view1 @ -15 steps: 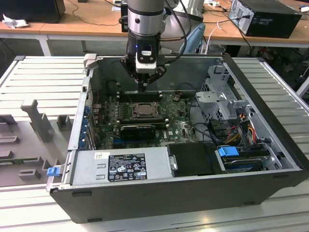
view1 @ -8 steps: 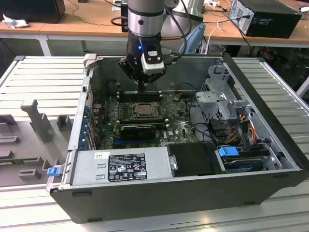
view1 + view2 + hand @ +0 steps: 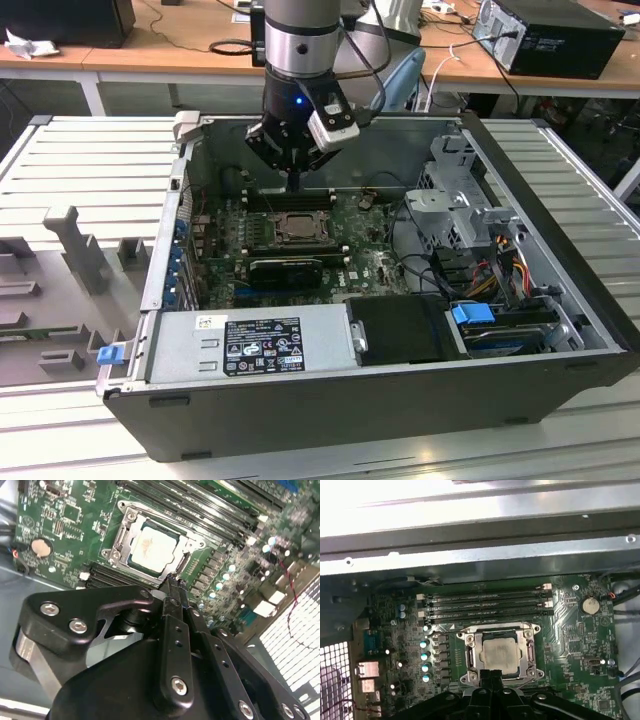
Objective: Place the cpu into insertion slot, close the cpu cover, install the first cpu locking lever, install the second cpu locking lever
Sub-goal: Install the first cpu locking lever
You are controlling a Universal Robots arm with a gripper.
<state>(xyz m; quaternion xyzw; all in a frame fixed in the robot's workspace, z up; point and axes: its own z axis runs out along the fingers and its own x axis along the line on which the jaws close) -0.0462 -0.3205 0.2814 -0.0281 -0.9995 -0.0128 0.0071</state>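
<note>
The cpu [image 3: 297, 228] [image 3: 154, 546] [image 3: 498, 654] lies flat in the insertion slot [image 3: 121, 536] [image 3: 470, 656] on the green motherboard, its tan-grey face up. The silver cpu cover [image 3: 189, 542] [image 3: 527, 636] lies down around it, framing the chip. My gripper [image 3: 294, 182] [image 3: 173, 582] [image 3: 490, 673] hangs just above the socket's edge on the side toward the case's back wall. Its fingers are shut together with nothing between them. I cannot tell how the locking levers stand.
Black memory slots [image 3: 485, 605] run beside the socket. The case walls [image 3: 330, 140] enclose the board. A power supply [image 3: 250, 340], a drive cage [image 3: 455, 200] and cables [image 3: 500, 265] crowd the near side and the exterior view's right. A grey fixture [image 3: 75, 245] stands outside the case.
</note>
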